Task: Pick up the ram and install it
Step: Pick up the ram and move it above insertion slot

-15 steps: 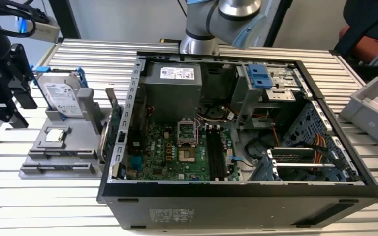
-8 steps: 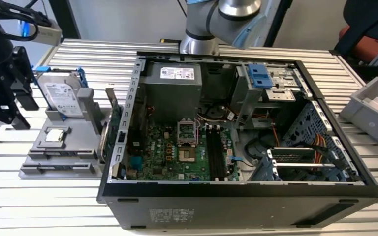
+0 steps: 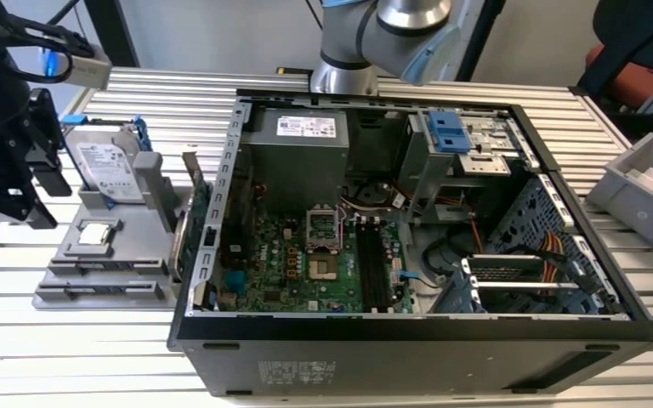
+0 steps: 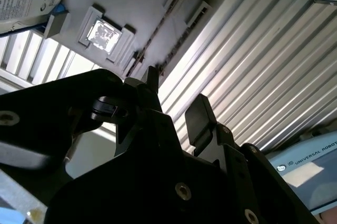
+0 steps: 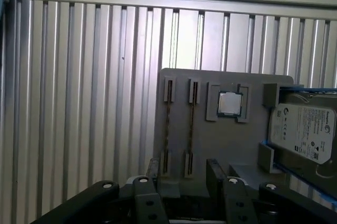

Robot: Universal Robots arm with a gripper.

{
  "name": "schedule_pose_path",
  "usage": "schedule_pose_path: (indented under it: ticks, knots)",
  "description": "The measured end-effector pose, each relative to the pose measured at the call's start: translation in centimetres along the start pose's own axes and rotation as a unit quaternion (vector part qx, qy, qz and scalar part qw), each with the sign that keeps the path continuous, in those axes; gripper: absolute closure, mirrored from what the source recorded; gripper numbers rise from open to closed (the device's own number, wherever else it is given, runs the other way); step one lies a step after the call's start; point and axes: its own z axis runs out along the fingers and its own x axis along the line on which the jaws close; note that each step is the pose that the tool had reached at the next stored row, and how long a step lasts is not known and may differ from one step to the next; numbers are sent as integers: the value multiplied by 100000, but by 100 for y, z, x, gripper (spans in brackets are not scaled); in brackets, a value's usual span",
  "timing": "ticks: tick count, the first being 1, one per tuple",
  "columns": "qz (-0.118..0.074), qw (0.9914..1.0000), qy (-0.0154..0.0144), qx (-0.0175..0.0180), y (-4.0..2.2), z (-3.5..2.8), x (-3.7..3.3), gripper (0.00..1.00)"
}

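- I had the gripper (image 5: 184, 174) hanging over the grey holder (image 5: 221, 145), out on the slatted metal bench (image 5: 79, 103).
- The fingers (image 5: 215, 171) were spread, with a clear gap between them and nothing in their grip.
- In the first wrist view I could see the ram (image 5: 167, 129) standing on its long edge in a slot of the holder. It read as one thin dark line.
- A second stick (image 5: 191, 129) stood the same way in the slot just beside it, and the two ran parallel.
- Both sticks lay beyond the fingertips and apart from them, and I couldn't tell which one the gap was lined up with.
- Also on the holder were a small square silvery processor chip (image 5: 230, 103) in its own recess next to the sticks, and past that a hard drive (image 5: 303, 132) with blue rails.
- In the exterior view, the holder lay at the view's left and the open computer case (image 3: 417, 357) lay on its side next to it, towards the view's right.
- Inside the case the motherboard (image 3: 292, 255) lay flat with its black memory slots (image 3: 372, 263) running lengthwise, well apart from the ram.
- A green expansion card (image 3: 200, 225) stood upright along the case wall nearest the holder.
- A grey bin (image 3: 633, 200) sat at the far edge on the exterior view's right.
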Motion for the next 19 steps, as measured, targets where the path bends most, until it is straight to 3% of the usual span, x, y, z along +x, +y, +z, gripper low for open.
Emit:
schedule_pose_path:
  ticks: [19]
  knots:
    - [1700, 99985, 67, 79, -2, 213, -61, 0]
